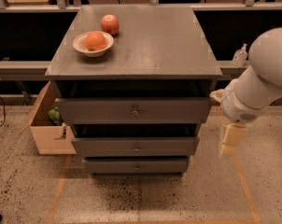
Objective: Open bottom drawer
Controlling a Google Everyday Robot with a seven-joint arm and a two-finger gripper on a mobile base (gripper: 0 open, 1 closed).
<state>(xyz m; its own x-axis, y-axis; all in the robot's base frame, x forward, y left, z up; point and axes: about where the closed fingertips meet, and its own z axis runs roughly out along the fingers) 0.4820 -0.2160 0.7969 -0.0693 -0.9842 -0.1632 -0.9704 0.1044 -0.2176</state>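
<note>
The grey cabinet (136, 55) stands in the middle with three drawers. The bottom drawer (136, 165) is the narrowest and lowest one, near the floor, with a small round metal knob (137, 167) at its centre; it sits flush and closed. The mid-width drawer (136, 146) and the widest top drawer (133, 110) are above it. My white arm (262, 80) comes in from the right. My gripper (229, 141) hangs pale and blurred to the right of the cabinet, at about the height of the middle drawer, apart from every drawer.
On the cabinet top sit a white bowl (93, 45) holding an orange fruit and a red apple (110, 24). An open cardboard box (45, 125) stands on the floor at the cabinet's left. A rail and dark shelving run behind. Orange tape lines mark the speckled floor.
</note>
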